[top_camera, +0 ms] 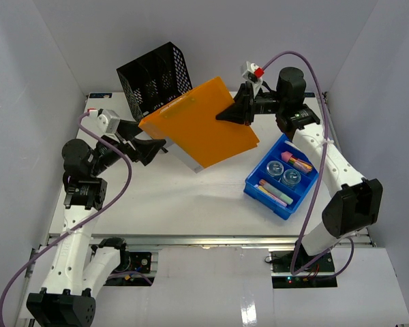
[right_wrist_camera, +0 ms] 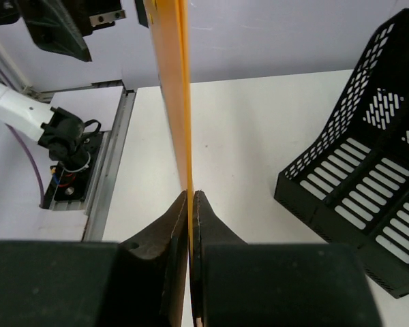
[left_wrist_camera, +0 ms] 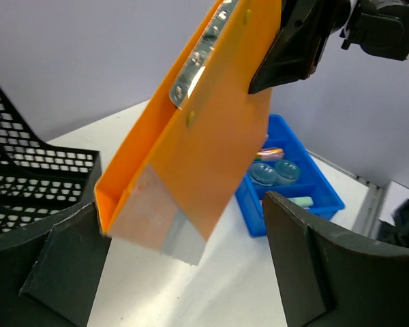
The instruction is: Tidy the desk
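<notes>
Left tool (top_camera: 154, 148), fingers wide apart, faces the low left corner of a tilted orange folder (top_camera: 204, 126). A black mesh rack (top_camera: 157, 78) stands far left. Right tool (top_camera: 233, 113) is clamped on the folder's far edge. The white tabletop (top_camera: 184, 204) spans beneath, with a blue tray (top_camera: 253, 186) near right.

The right pincer (right_wrist_camera: 191, 196) clamps the orange folder (right_wrist_camera: 172, 68) edge-on, black mesh rack (right_wrist_camera: 368, 184) at right.

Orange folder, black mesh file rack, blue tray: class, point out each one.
orange folder (top_camera: 204, 126), top external view, middle of its flat cover.
black mesh file rack (top_camera: 157, 78), top external view, its mesh side wall.
blue tray (top_camera: 251, 185), top external view, its left corner wall.
</notes>
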